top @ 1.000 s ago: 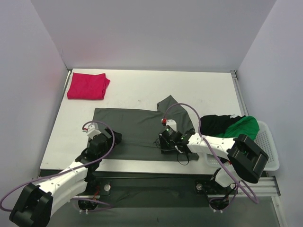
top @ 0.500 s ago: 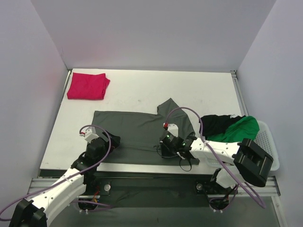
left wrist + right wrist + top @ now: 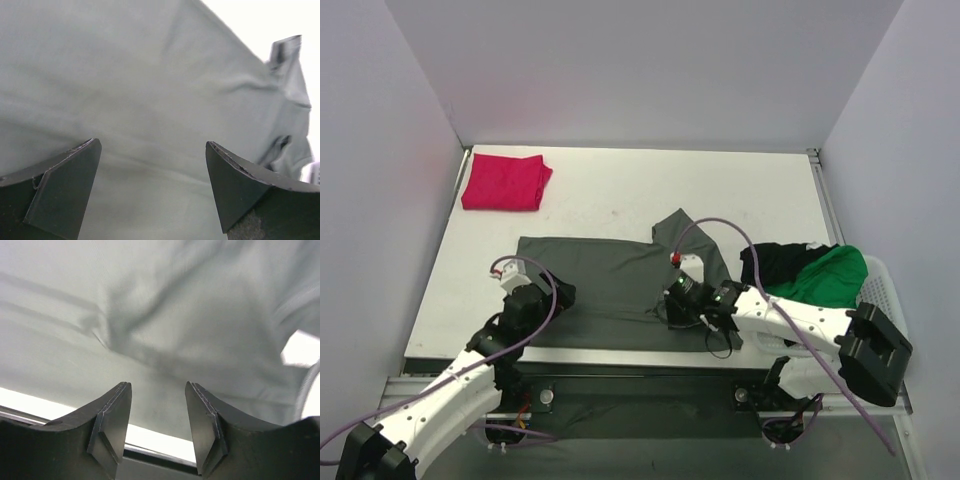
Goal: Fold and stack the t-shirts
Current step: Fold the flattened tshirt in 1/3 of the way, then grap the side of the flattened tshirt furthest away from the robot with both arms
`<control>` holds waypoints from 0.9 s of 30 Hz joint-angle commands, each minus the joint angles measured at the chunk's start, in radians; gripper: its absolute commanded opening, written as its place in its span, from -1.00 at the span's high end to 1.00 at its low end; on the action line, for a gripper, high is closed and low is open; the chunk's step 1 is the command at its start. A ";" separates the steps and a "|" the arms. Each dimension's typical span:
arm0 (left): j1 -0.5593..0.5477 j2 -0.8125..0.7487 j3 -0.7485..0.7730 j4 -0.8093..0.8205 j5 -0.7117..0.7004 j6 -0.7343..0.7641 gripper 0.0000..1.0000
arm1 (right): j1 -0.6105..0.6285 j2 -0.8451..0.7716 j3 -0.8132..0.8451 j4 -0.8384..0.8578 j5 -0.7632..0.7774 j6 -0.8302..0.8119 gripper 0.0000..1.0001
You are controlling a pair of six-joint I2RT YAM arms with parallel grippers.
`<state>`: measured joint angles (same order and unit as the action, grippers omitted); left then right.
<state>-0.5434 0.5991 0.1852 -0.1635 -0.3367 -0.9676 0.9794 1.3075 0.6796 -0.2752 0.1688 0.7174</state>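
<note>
A dark grey-green t-shirt [image 3: 605, 275] lies spread flat across the near half of the table, one sleeve pointing up at its right end. My left gripper [image 3: 560, 294] hovers open over its left hem; in the left wrist view its jaws [image 3: 151, 145] stand wide with only cloth [image 3: 150, 85] below. My right gripper [image 3: 662, 306] sits low over the shirt's near edge, open, nothing between its fingers [image 3: 157, 387]. A folded magenta-red t-shirt [image 3: 505, 182] rests at the far left corner. Black [image 3: 775, 262] and bright green [image 3: 830, 275] t-shirts are heaped at the right.
A white plastic basket [image 3: 886, 310] holds the black and green heap at the table's right edge. The table's near edge [image 3: 150, 437] runs just under the right gripper. White walls close in the back and both sides.
The right arm's elbow swung right and its gripper edged along the shirt's near edge, its jaws a little wider. The left gripper dipped toward me, then came back over the left hem.
</note>
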 commanded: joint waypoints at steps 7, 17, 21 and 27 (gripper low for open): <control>0.156 0.273 0.276 0.195 0.184 0.207 -0.95 | -0.286 -0.013 0.314 -0.058 0.038 -0.225 0.00; 0.309 0.427 0.362 0.220 0.237 0.349 -0.95 | -0.533 0.422 0.655 0.019 -0.118 -0.354 0.12; 0.333 0.404 0.353 0.199 0.209 0.377 -0.95 | -0.579 0.584 0.826 0.018 -0.160 -0.381 0.18; 0.365 0.386 0.339 0.203 0.238 0.388 -0.95 | -0.613 0.771 0.966 0.016 -0.209 -0.398 0.26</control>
<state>-0.1925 1.0042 0.4980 0.0109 -0.1070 -0.6132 0.3725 2.0449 1.5764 -0.2394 -0.0029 0.3542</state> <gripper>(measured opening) 0.974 0.376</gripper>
